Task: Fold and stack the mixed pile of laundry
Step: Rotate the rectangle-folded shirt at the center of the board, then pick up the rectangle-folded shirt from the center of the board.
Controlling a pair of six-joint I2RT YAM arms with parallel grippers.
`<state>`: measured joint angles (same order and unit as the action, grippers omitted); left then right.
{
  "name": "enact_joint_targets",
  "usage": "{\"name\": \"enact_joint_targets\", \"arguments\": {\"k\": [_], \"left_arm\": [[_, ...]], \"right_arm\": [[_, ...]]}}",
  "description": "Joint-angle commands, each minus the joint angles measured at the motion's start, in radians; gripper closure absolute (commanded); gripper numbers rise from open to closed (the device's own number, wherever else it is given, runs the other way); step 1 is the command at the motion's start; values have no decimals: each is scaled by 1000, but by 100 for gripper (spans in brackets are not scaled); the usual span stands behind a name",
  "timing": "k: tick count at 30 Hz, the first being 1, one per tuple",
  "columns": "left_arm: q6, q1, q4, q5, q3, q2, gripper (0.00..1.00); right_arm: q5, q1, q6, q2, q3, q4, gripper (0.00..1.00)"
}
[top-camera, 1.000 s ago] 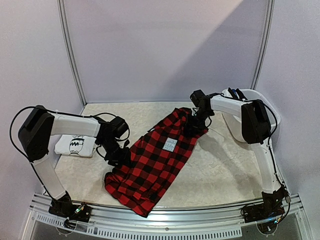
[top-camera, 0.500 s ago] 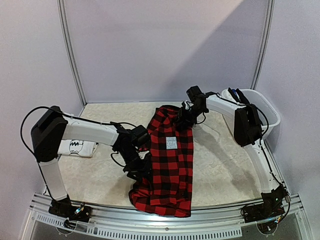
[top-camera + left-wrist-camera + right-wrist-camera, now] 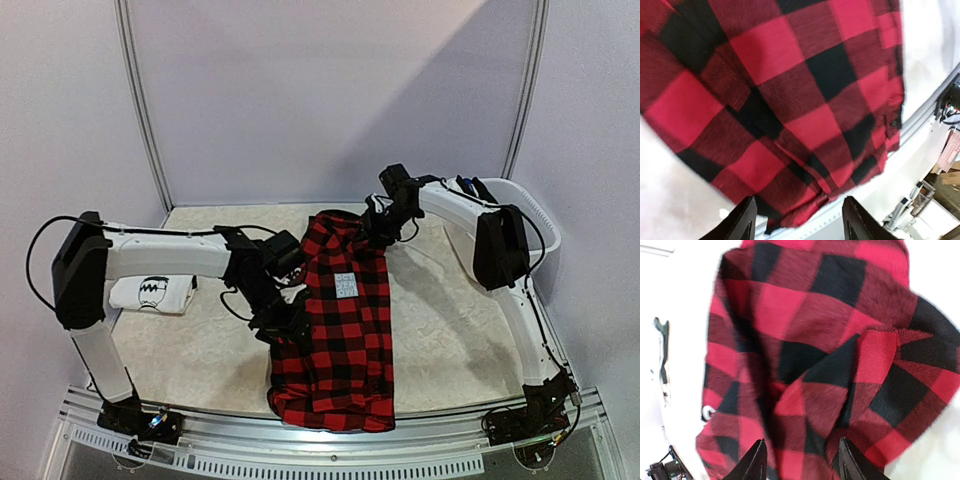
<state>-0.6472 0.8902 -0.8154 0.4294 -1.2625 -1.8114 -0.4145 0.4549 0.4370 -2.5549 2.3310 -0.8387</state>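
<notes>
Pale tabletop (image 3: 440, 330) below, red-black plaid garment (image 3: 340, 330) lay stretched far-to-near across it, left gripper (image 3: 799, 202) and right gripper (image 3: 801, 441) at opposite ends, both with jaws apart, seemingly leaving it flat for folding.

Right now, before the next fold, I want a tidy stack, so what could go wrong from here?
1. The plaid garment has its near hem at the table's front rail; a tug toward the bases may slide it off.
2. Its far end is bunched beside the right gripper; folding now would likely trap creases.
3. The left gripper sits at the side edge with fingers apart; closing there might catch one layer only.
</notes>
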Motion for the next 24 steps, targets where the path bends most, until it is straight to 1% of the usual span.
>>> {"name": "enact_joint_targets", "arguments": {"k": [1,6,10,14,18,24], "left_arm": [[64,4,-131,-97,-38,94,41],[109,4,-155,-145,42,182,42],[143,6,-150,-175,130,244,43],[163,7,-106,-166,208,293,45],[182,15,-50,-131,263,304,47],[217,45,-11,-84,268,275,49]], "right_arm": [[31,-4,-51,121,18,-44,50],[88,-5,-74,194,1,-109,46],[112,-4,-71,296,-85,-144,44],[138,-4,-51,426,-245,-135,43],[160,-1,-10,555,-409,-128,43],[169,12,86,746,-709,-60,43]]}}
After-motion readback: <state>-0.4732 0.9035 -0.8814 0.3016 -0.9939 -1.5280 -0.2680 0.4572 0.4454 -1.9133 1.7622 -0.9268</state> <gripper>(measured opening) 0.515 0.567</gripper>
